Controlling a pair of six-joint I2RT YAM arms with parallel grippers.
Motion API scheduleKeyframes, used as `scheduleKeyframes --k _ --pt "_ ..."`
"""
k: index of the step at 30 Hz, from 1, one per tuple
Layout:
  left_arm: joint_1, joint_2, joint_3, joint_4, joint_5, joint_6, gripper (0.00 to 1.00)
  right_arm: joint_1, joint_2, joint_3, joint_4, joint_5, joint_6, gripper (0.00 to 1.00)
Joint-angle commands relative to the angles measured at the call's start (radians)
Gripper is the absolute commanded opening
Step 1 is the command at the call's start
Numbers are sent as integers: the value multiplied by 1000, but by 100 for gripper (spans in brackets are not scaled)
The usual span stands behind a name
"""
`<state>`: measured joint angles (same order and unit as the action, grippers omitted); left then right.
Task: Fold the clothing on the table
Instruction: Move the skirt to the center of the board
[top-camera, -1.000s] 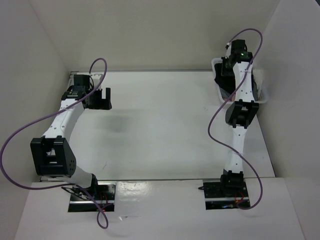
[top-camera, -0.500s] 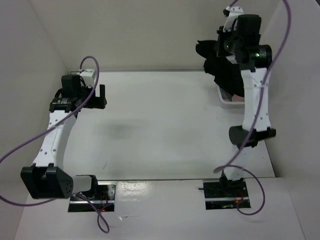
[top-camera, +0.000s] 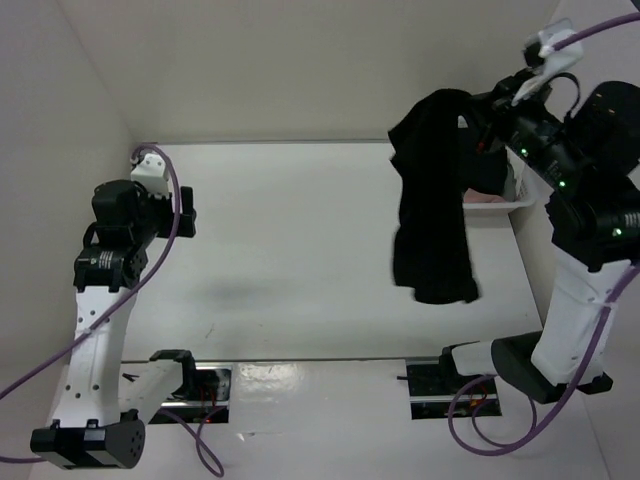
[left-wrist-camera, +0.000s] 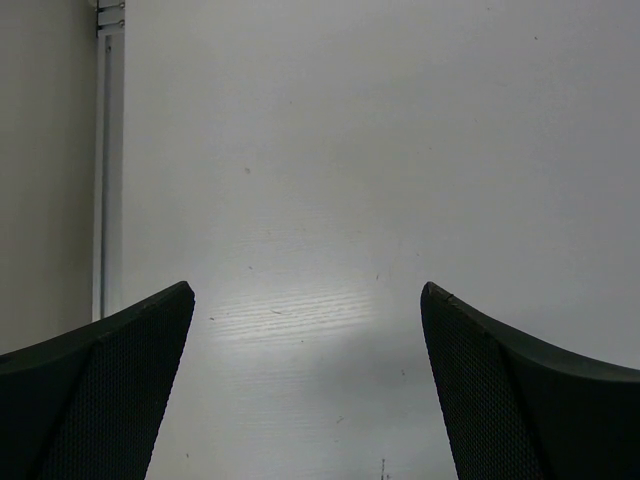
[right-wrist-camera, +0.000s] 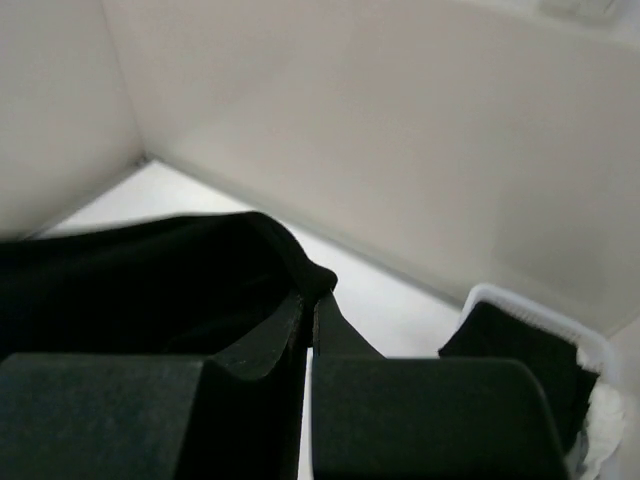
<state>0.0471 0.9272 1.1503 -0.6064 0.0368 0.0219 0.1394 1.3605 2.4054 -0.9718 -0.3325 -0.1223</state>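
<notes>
Clothing: the black clothing (top-camera: 435, 215) is held up in the air over the right part of the surface (top-camera: 300, 250). It is pinched near its top and hangs in a long, loose drape. Whether its lower end is clear of the surface cannot be told from above.
Right jaws: these are pressed together on a fold of the clothing. In the right wrist view the fabric (right-wrist-camera: 150, 280) is seen spilling leftward from between them.
Reason for the high hold: the right arm (top-camera: 580, 260) is raised, probably so that the garment is drawn out by its own weight and its shape can be found before it is laid down.
Left jaws: these are spread wide with nothing between them, and only bare surface is seen in the gap. They are poised above the left side, well apart from the clothing, probably in readiness for a free corner.
Basket: a white plastic basket (top-camera: 522, 202) stands at the far right edge, just behind the hanging garment. A dark cloth (right-wrist-camera: 510, 345) and a pink piece (top-camera: 485, 197) are seen in it.
Step in hand: the garment is judged to be on its way to being spread, and no fold has been made yet.
Next move: a lowering toward the middle of the surface would be called for, with a second hold taken on a free edge.
Risk: with a single pinch point, the cloth could be set down bunched or twisted.
</notes>
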Motion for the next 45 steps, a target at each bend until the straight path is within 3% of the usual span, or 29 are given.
scheduleKeyframes --k 1,6,16,22,28,33,37,42,45 --pt "-3 -45 -11 -1 -20 4 100 40 42 -129 -5 4 -65 0" --pt "-3 -99 -32 -10 -40 13 100 83 -23 -325 65 134 -69 0" --pt "-3 -163 -103 -1 -58 23 100 157 11 -471 81 179 -89 0" --pt "-3 -197 -123 -1 -69 23 100 242 98 -577 116 84 -69 0" --pt "-3 -226 -155 -1 -69 13 100 426 270 -649 137 286 -60 0" --pt "-3 -226 -176 22 -78 4 100 597 461 -476 67 332 -60 0" --pt "-3 -235 -196 45 -78 -5 100 718 633 -233 2 346 -60 0" --pt "-3 -235 -196 63 -78 -14 100 801 669 -36 -36 284 -69 0" --pt "-3 -235 -196 73 -68 -14 100 801 641 -43 -47 273 -98 0"
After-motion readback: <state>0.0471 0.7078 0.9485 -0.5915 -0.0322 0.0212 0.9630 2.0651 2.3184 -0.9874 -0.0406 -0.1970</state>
